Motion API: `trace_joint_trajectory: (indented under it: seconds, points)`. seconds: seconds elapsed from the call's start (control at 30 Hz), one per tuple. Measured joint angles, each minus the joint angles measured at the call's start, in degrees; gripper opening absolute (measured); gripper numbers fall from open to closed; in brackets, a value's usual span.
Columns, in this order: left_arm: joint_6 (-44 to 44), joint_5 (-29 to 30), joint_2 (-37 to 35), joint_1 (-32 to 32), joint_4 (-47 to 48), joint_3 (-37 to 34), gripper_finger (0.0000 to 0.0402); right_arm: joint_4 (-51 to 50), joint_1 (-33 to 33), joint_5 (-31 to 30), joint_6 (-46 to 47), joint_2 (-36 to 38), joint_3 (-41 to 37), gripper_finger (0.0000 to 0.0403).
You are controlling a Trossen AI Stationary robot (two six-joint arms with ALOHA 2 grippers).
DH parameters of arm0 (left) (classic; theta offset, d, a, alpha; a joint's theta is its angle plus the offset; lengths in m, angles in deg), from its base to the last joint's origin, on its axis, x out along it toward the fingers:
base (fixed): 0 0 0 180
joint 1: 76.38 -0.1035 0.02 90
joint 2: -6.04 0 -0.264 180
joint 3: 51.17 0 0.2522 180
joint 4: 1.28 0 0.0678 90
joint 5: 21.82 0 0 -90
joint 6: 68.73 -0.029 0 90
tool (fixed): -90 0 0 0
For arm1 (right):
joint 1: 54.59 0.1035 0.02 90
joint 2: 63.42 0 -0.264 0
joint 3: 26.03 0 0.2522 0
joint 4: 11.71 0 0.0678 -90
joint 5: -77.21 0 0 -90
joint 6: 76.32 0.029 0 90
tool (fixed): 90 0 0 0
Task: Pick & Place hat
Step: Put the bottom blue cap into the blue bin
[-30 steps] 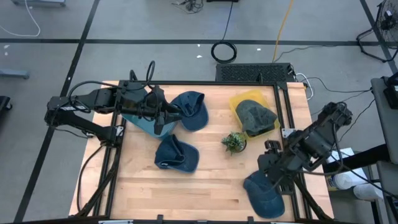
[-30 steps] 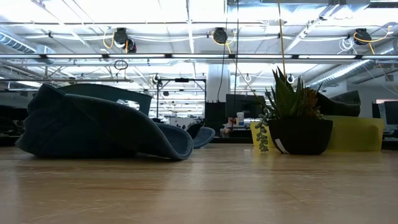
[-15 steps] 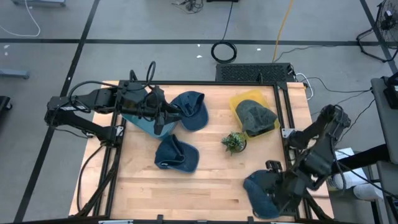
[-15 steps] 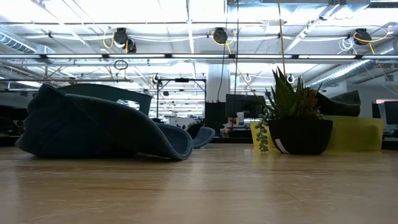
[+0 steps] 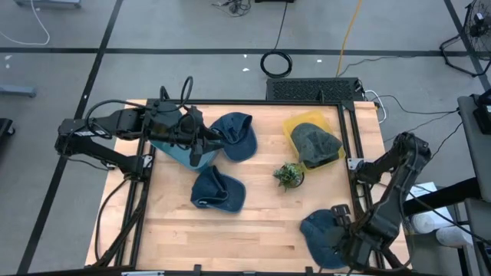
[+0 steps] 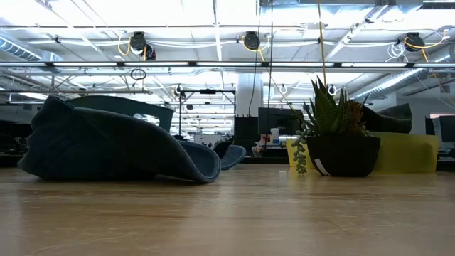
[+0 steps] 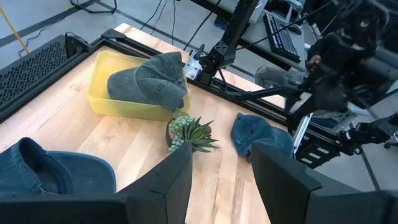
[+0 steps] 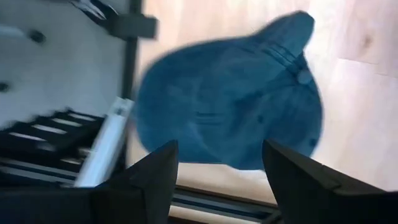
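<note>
— Right, where is my right claw (image 5: 343, 247) sitting?

— Low at the near right corner of the table (image 5: 261, 222), hanging over the blue hat (image 5: 321, 236) that lies flat there. From the right wrist view I see both fingers (image 8: 149, 180) spread apart with that hat (image 8: 230, 118) below them, nothing pinched.

— And my left claw (image 5: 205, 144)?

— At the far left, above a light blue bin (image 5: 173, 152), just beside another blue hat (image 5: 235, 136). Its fingers (image 7: 163, 183) stand apart with nothing between them.

— What else do I see on the table?

— A third blue hat (image 5: 217, 190) lies near the middle. A small potted plant (image 5: 289, 175) stands right of it, and behind that a yellow tray (image 5: 294, 128) at the far right holds a grey-green hat (image 5: 317, 143).
</note>
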Motion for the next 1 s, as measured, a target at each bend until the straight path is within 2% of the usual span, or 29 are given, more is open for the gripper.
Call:
trace_joint_trajectory:
  seconds: [0.23,0.37,0.77,1.0]
  points:
    - [0.2,-0.4,0.0,0.0,0.2,0.0,0.0170,3.3,0.2,0.1,-7.9,0.0,-6.4,0.0219]
    - [1.4,-0.5,0.0,0.0,0.3,0.0,0.0170,7.6,0.2,2.9,-10.7,0.1,-10.0,0.0219]
    - [2.5,-1.8,0.0,0.0,0.2,0.0,0.0170,19.8,0.5,3.3,-14.0,0.3,-22.5,0.0219]
    - [3.9,-4.3,0.0,0.0,0.2,0.0,0.0170,23.6,2.3,7.5,-14.6,0.3,-25.0,0.0219]
